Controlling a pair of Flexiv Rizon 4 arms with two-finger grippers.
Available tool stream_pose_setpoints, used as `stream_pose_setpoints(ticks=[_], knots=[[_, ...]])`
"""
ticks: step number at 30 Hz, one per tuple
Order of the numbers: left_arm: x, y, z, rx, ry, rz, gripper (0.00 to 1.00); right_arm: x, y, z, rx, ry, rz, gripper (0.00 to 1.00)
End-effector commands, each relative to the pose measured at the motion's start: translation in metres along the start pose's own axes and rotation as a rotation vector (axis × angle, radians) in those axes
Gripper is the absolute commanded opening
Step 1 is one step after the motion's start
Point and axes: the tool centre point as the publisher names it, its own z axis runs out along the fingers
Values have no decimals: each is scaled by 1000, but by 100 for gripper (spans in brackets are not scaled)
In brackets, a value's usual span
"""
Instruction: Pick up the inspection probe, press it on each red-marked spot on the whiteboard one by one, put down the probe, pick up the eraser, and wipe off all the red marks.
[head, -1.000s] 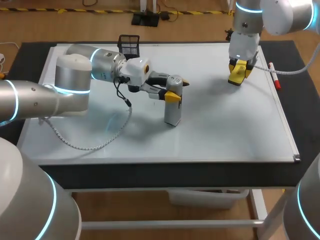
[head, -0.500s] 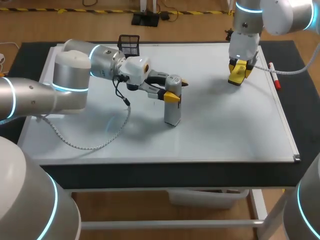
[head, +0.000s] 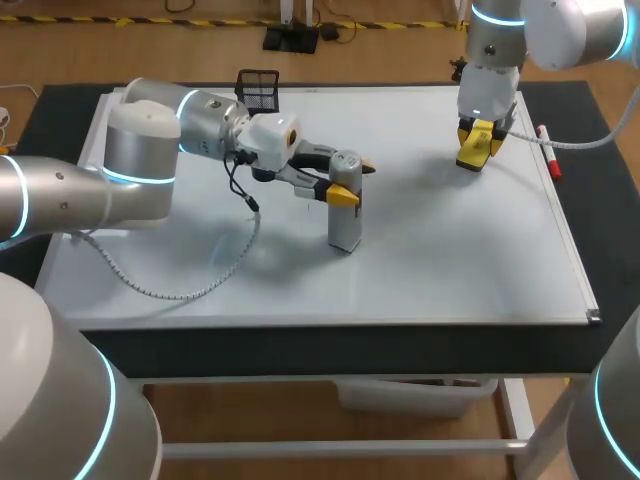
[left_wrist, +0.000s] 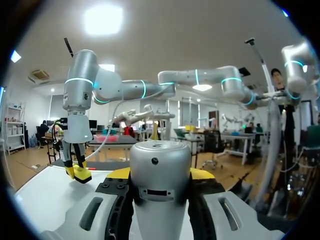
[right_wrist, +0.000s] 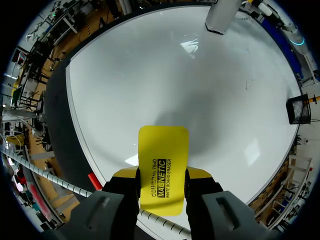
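Left arm (head: 130, 190): comes in from the left, stretched low and nearly level toward the middle.
Left pincer (head: 352, 180): turned sideways, fingers clamped on the upright probe (head: 345, 225) from both sides.
Right arm (head: 495, 60): drops steeply at the far right.
Right pincer (head: 478, 145): points straight down, gripping the eraser (right_wrist: 163, 150).

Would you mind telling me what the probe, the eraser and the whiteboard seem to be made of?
Probe: likely metal or silver-painted plastic; satin grey with soft highlights.
Eraser: probably plastic; matte yellow with a flat printed face.
Whiteboard: smooth, glossy white coated surface that shows glare patches and soft shadows.
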Motion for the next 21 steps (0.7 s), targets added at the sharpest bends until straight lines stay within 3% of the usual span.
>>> stream_pose_setpoints(ticks=[1, 10, 21], knots=[[1, -3, 0, -2, -2, 3, 0, 0, -1, -1, 0, 4, -2, 0], [-1, -20, -20, 0, -24, 27, 0, 0, -1, -1, 0, 4, -2, 0], [-11, -34, -89, 29, -168, 34, 0, 0, -1, -1, 0, 4, -2, 0]])
